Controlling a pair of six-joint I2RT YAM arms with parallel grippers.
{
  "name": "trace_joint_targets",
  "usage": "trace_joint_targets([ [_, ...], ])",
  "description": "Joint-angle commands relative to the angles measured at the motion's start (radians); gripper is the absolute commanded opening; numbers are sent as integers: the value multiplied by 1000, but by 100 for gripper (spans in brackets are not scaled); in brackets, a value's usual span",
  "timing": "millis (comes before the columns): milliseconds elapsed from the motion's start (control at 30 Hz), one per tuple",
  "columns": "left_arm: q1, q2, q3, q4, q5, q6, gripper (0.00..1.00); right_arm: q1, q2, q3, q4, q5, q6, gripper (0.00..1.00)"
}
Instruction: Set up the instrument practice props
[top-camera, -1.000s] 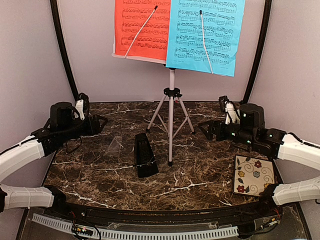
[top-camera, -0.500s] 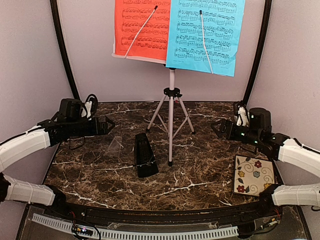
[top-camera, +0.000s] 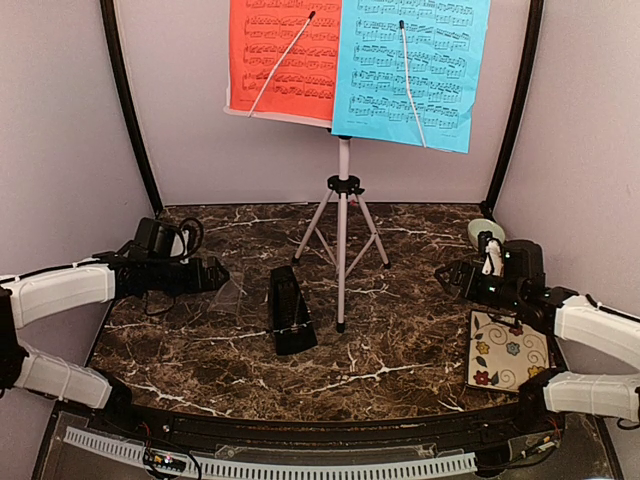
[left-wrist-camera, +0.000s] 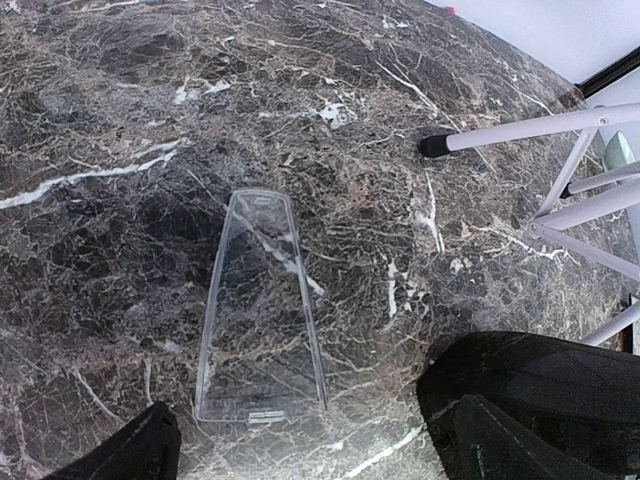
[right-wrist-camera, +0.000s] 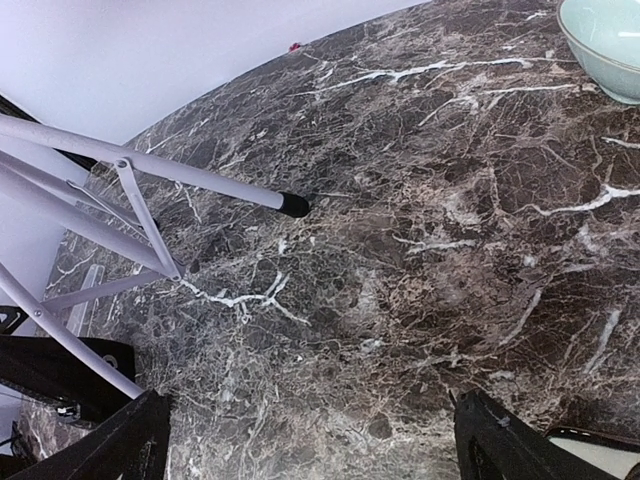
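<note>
We cannot see the tops of the red page (top-camera: 280, 55) and blue page (top-camera: 410, 70), or most of the green bowl (right-wrist-camera: 610, 40).

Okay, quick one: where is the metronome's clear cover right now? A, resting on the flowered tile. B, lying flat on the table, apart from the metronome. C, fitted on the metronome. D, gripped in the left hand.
B: the clear cover lies flat on the marble table, to the left of the black metronome, and the left hand is open and not gripping it.
</note>
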Motion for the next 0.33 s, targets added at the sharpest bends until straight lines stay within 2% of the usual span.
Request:
trace_joint_targets([
  [0, 9, 8, -18, 45, 3, -25, 99, -7, -18, -24, 65, -3, 12, 100],
  [300, 11, -5, -23, 36, -10, -28, 99, -6, -21, -44, 87, 9, 18, 100],
])
